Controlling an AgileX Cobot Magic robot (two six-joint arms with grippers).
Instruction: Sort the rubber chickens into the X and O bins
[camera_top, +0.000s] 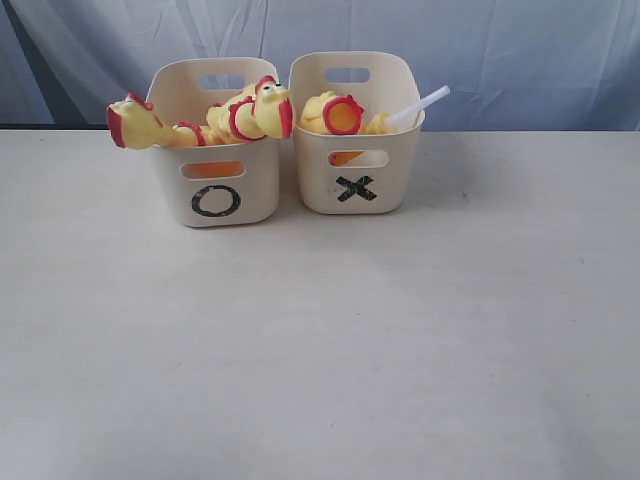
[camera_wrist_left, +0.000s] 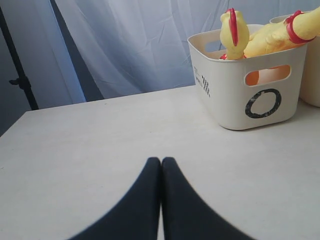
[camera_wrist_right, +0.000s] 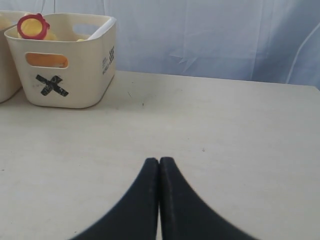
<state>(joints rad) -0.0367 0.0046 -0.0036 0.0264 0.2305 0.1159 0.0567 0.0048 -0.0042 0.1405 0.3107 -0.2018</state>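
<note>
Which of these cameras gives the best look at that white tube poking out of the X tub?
The exterior view: the white tube shows plainly, slanting up over the X bin's rim beside a rubber chicken. The right wrist view catches only a pale sliver at the rim. The left wrist view misses it.

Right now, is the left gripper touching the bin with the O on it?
Apart. The left wrist view shows a stretch of bare table between the shut left gripper and the O bin.
</note>
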